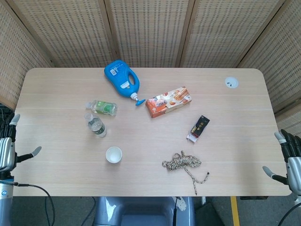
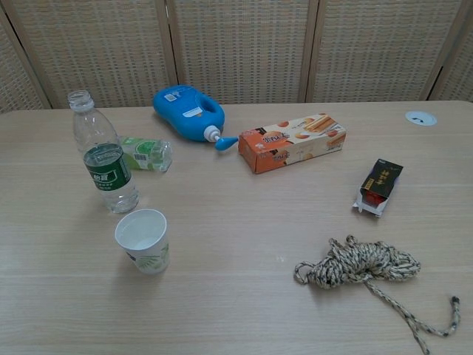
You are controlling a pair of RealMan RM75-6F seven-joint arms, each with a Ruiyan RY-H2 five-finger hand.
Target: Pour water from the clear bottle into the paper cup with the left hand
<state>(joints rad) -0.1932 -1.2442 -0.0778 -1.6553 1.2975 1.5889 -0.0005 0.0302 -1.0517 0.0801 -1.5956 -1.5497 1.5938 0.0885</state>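
Woven wicker screens back a pale wood table [image 1: 235, 117]. Head view: left hand [image 1: 8, 148] sits off the table's left edge, holding nothing, fingers apart, thumb poking toward the table. Clear bottle [image 1: 95, 125] stands upright with its cap off, well apart from that hand, further in on the table. Paper cup [image 1: 113, 154] stands upright just beyond the bottle from the left hand and nearer the front edge, not touching it. Small green-labelled bottle [image 1: 104, 108] lies on its side close behind the clear bottle. Blue jug [image 1: 122, 79] lies on its side further back, spout pointing at the orange snack box [image 1: 168, 101]. Dark snack packet [image 1: 199, 128] and coiled rope [image 1: 184, 163] lie on the half toward the right hand [image 1: 290, 155], which hangs off the right front corner, fingers spread, nothing in it. White round grommet [image 1: 231, 83] sits far back on the right-hand side. Chest view: neither hand shows. Clear bottle [image 2: 103, 155] upright, open neck, green label, some water low inside. Paper cup [image 2: 143, 240] upright just in front of it, small gap between; can't tell what's inside. Green-labelled bottle [image 2: 145, 153] on its side just behind, blue jug [image 2: 188, 112], snack box [image 2: 293, 142], packet [image 2: 378, 186], rope [image 2: 362, 264], grommet [image 2: 420, 117].
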